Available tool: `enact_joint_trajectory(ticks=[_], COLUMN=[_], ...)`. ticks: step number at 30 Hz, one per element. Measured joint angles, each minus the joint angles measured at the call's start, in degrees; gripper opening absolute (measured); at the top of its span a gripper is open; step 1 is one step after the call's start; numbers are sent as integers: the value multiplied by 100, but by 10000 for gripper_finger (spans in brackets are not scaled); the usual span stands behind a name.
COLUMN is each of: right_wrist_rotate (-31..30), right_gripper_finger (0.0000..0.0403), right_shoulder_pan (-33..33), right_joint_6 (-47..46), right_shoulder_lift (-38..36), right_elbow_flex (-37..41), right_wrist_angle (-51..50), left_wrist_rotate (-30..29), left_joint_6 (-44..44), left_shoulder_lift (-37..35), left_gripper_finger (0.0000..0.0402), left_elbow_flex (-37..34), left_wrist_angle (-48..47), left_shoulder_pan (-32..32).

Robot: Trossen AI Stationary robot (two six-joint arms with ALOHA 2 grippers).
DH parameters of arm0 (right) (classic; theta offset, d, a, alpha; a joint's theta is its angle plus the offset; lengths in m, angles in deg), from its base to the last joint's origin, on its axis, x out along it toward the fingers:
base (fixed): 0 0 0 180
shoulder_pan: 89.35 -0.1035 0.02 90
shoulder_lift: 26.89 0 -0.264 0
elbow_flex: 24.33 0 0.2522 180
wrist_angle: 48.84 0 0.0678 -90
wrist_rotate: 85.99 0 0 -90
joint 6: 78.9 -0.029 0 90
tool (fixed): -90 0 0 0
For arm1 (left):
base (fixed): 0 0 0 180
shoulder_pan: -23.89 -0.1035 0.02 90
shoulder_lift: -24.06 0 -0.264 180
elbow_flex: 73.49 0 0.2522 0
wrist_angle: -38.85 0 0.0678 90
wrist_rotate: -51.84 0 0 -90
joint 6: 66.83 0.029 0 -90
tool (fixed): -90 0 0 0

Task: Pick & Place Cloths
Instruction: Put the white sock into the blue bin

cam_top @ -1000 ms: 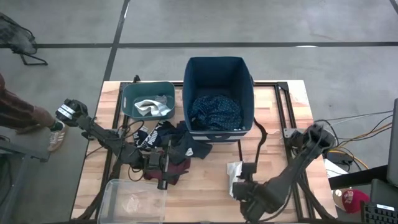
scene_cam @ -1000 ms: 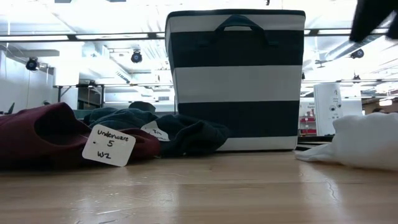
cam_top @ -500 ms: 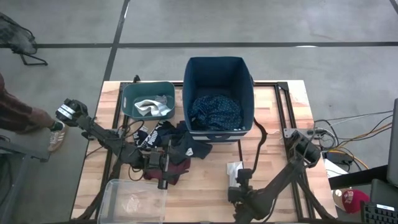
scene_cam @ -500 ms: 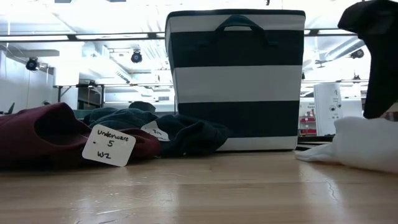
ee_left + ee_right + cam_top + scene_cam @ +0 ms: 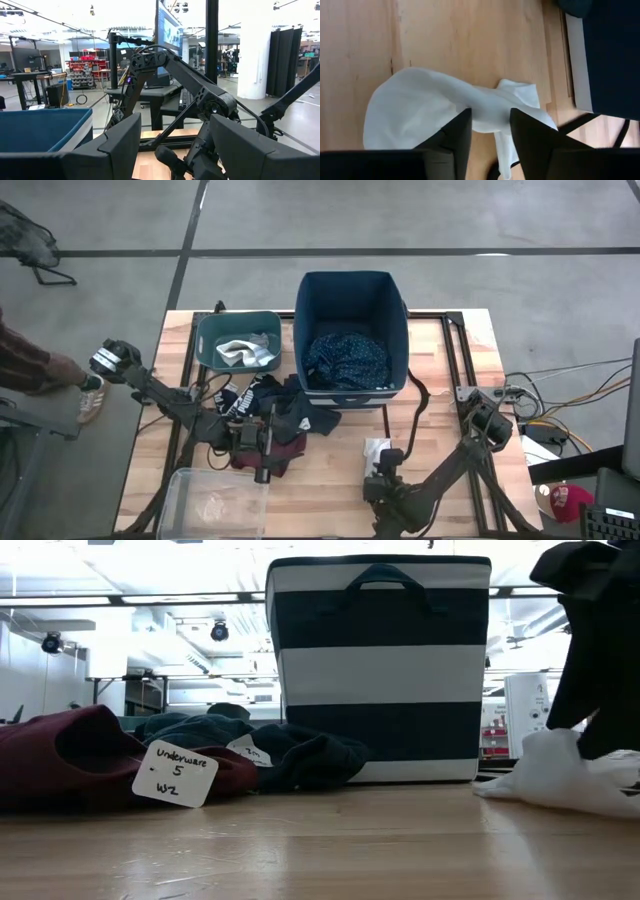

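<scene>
A white cloth lies crumpled on the table's right half; it also shows in the low view and the right wrist view. My right gripper is open and points down over it, one finger on each side of the cloth's narrow middle. My left gripper is open and is held high above a maroon cloth and black cloths with a white logo. A navy patterned cloth lies in the navy bin. A pale cloth lies in the teal bin. My right gripper comes at the white cloth's narrow middle from above, fingers apart and astride it. The cloth lies slack on the table. In the low view a dark finger reaches down to the cloth's top; whether it touches, I cannot tell.
A clear plastic bin stands at the near left edge. The navy-and-white striped bin wall rises behind the cloths. A paper tag lies on the maroon cloth. A person's leg shows off the table's left.
My right gripper has gone toward the table's left edge and down, from beside the white cloth to right over it. In the low view it has come in from the upper right and sunk to the cloth's top.
</scene>
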Motion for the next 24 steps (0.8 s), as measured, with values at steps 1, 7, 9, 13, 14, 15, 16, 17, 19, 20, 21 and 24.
enact_joint_trajectory(ticks=[1,7,9,13,14,15,16,17,19,20,21,24], right_wrist_rotate=[0,2,4,2,2,-5,-30,-86,-235,-288,-327,-498], right_gripper_finger=[115,32,16,10,10,9,9,9,9,9,9,8], right_shoulder_pan=[0,4,2,2,2,2,2,-1,-3,-2,-2,-2], right_joint_6=[2,13,13,15,15,17,19,14,-1,2,15,90], right_shoulder_lift=[0,-5,-9,-27,-52,-89,-141,-187,-311,-379,-462,-751], right_elbow_flex=[0,9,9,9,5,-10,-32,-84,-195,-252,-309,-431], right_wrist_angle=[0,2,4,-16,-31,-52,-89,-162,-349,-425,-465,-452], left_wrist_rotate=[0,7,7,6,4,4,4,4,4,4,3,1], left_joint_6=[0,22,22,22,22,22,22,22,22,22,22,14], left_shoulder_lift=[21,211,215,215,215,215,215,215,215,215,215,214], left_gripper_finger=[243,243,243,243,243,243,243,243,243,243,243,243], left_elbow_flex=[0,2,2,2,2,2,2,2,2,2,2,2], left_wrist_angle=[36,407,408,415,414,413,411,405,403,403,403,323], left_shoulder_pan=[-8,-50,-65,-71,-74,-76,-84,-88,-100,-106,-117,-139])
